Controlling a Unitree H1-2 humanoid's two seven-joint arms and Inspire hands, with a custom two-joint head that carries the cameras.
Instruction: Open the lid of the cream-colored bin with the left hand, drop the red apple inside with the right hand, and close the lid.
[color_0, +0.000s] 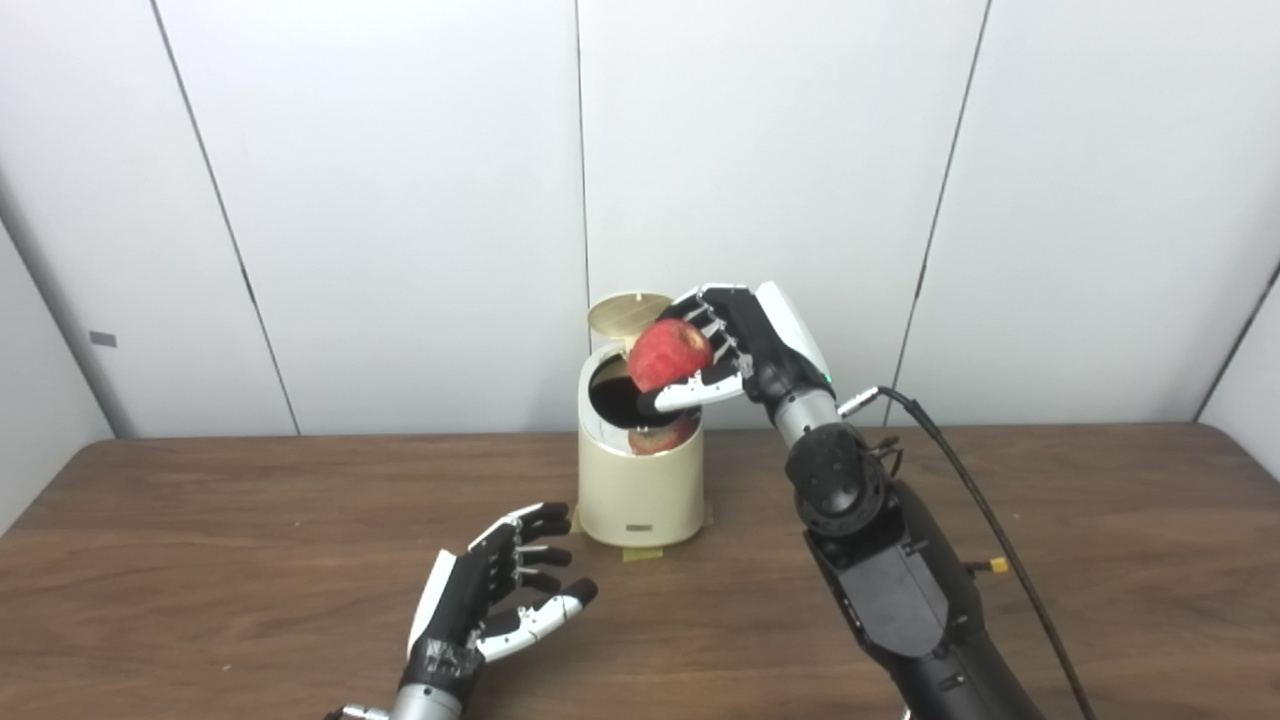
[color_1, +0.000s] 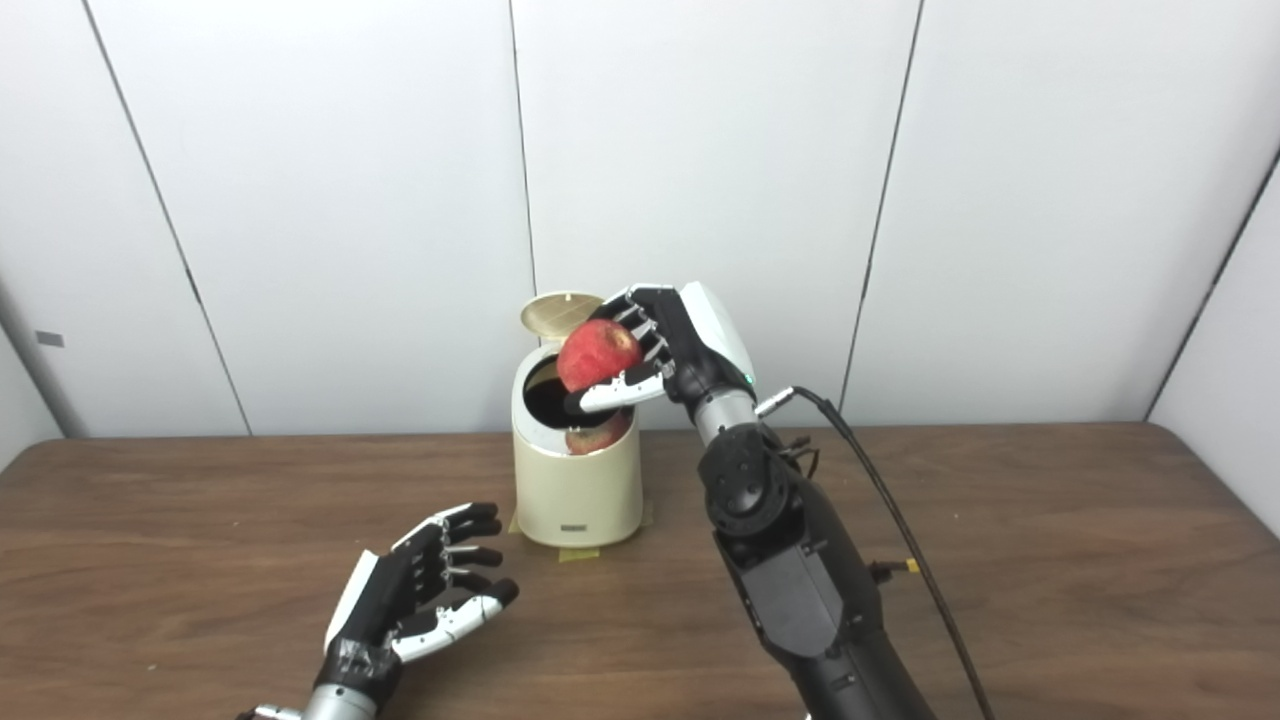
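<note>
Now right hand (color_0: 735, 345) clamped on apple (color_0: 669, 355) over open bin (color_0: 640, 490), lid (color_0: 628, 312) upright behind, left hand (color_0: 490, 590) empty, fingers spread, above table (color_0: 250, 540)

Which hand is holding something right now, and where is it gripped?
The right hand holds the red apple around its sides, thumb beneath and fingers over it, above the open bin. The left hand holds nothing.

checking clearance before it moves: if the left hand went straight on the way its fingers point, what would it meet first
Probably the cream-colored bin. The left hand is open, its fingers aimed up and right toward the bin's lower wall, with bare table between. Depth is unclear, so it might pass just in front.
</note>
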